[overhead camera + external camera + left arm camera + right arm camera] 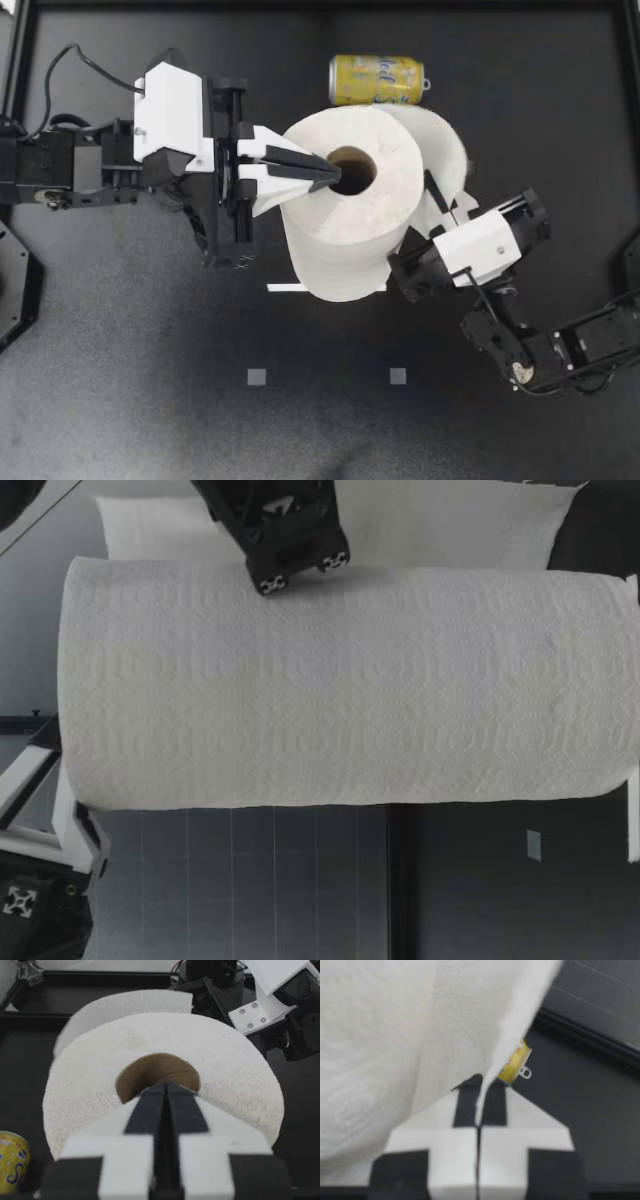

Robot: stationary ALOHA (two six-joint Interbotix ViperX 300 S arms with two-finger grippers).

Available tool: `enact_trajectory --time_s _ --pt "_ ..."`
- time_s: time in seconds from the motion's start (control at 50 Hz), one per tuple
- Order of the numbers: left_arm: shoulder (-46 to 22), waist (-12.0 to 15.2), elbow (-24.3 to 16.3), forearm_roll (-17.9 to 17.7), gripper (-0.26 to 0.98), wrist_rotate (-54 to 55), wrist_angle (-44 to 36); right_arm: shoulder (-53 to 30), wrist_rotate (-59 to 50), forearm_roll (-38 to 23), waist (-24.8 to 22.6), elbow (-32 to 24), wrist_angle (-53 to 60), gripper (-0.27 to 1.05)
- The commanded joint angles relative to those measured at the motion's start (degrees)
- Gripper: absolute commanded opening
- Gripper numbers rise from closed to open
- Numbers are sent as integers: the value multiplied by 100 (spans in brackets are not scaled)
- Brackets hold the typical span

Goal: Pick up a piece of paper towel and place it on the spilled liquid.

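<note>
Our paper towel roll [345, 235] stands upright in the middle of the tabletop [150, 350] and fills most of the low view. Our left pincer [335, 172] is clenched on nothing, its tips at the cardboard core [360, 170], seemingly resting on the rim. On the roll's other side, our right pincer [442, 203] is grasping the loose sheet [445, 150] that peels off it. A yellow can [377, 80] lies on its side just beyond the roll. Two grey squares [257, 377] sit well apart from it.
</note>
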State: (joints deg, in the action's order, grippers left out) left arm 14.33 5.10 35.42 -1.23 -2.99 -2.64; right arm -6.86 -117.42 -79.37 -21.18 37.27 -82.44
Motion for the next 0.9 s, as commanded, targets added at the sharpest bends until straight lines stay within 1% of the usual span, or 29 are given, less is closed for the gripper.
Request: enact_trajectory --time_s 0.0,0.3,0.48,0.6,0.74,0.88 --pt "-97 -9 18 -9 8 18 123 211 -9 -35 26 -26 70 -12" --pt "-105 0 9 -79 8 35 325 246 -9 -9 -44 53 105 -12" --pt "-167 44 -18 -176 8 53 721 316 -26 105 -105 158 105 -12" --pt "-193 53 -18 -229 8 79 809 352 -35 290 -176 246 79 -12" --pt "-229 88 9 -229 8 158 958 369 -70 677 -255 413 70 -12" --pt "-290 105 18 -229 8 246 1072 387 -316 958 -334 624 62 -12"
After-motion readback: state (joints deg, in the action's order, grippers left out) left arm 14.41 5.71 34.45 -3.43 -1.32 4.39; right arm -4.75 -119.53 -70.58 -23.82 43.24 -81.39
